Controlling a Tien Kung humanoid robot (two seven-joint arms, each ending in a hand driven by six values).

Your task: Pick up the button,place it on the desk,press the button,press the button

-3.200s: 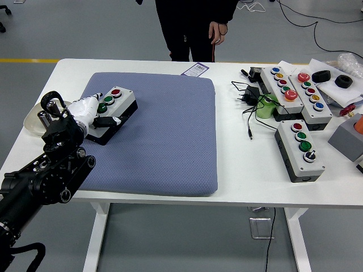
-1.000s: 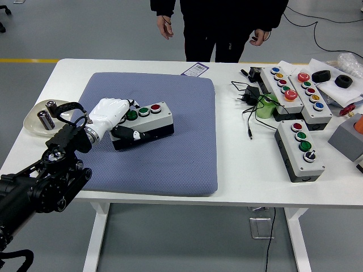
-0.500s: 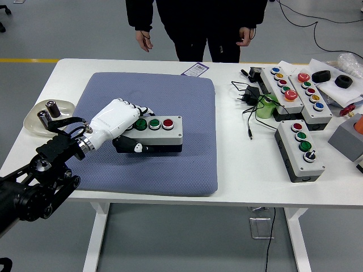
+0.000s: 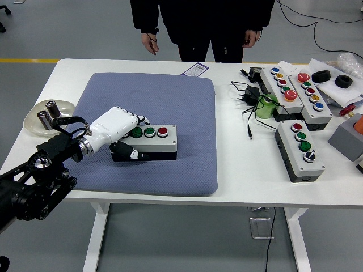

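A grey button box [image 4: 152, 141] with two green buttons and one red button on top is on or just over the blue mat [image 4: 170, 107], left of the mat's middle. My left hand [image 4: 120, 136], white with a black arm behind it, is shut on the box's left end: fingers curl over its top and the thumb presses its front side. I cannot tell whether the box rests on the mat or hangs just above it. My right arm is out of the picture.
A shallow dish [image 4: 38, 120] with metal cylinders sits at the left edge. On the right are several more button boxes [image 4: 299, 148], a black plug and cable [image 4: 249, 102], and a green object [image 4: 266, 106]. A person [image 4: 198, 25] stands at the far side, hands hanging down.
My left hand carried the button box from the mat's left edge rightward toward the middle, then drew it slightly back left and toward me. The person shifted along the far side.
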